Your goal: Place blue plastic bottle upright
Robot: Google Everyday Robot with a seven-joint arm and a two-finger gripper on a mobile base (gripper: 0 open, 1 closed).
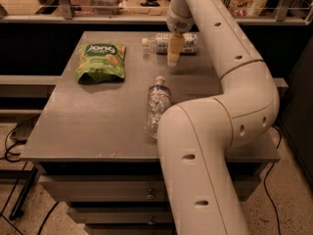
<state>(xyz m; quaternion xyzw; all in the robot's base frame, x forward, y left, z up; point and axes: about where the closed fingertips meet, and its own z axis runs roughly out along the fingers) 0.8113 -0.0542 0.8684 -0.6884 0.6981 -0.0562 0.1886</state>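
The blue plastic bottle [159, 42] lies on its side at the back of the table [88, 126], with its white cap pointing left and its pale label to the right. My gripper [173, 58] hangs down from the arm right in front of the bottle's middle and hides part of it. Its tips are just above the table top, on the near side of the bottle. I cannot tell whether it touches the bottle.
A crinkled clear bottle [157, 103] lies on its side mid-table, its lower end hidden by my arm [215, 131]. A green snack bag [100, 61] lies at the left back. A shelf with goods runs behind the table.
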